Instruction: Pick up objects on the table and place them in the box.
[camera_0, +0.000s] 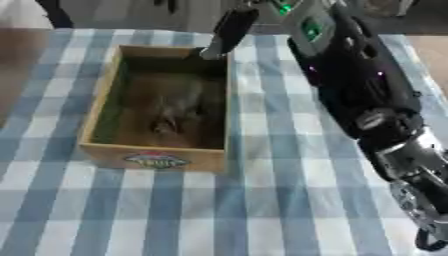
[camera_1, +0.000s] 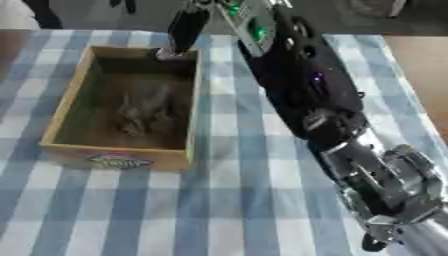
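A: Your right arm (camera_0: 367, 95) comes in from the lower right and runs up past the box (camera_0: 96, 125). The right hand (camera_0: 229, 30) is at the top, over the box's far right corner.

B: What are its fingers doing?

A: You can see one dark finger (camera_1: 185, 27) hanging down, its pale tip at the far wall of the box. Whether the hand is spread or closed round something I cannot tell (the rest of it is blurred against the dark background).

B: And the box itself?

A: It lies below and to the left of your hand, on the table (camera_0: 262, 210) with its blue and white checked cloth, open side up. A coloured label (camera_0: 157, 160) shows on its near wall.

B: Anything inside?

A: A dull grey-brown shape (camera_0: 171, 117) lies on the box floor, well below your fingertip; you cannot make out what it is.

B: The left hand?

A: It shows in neither view.
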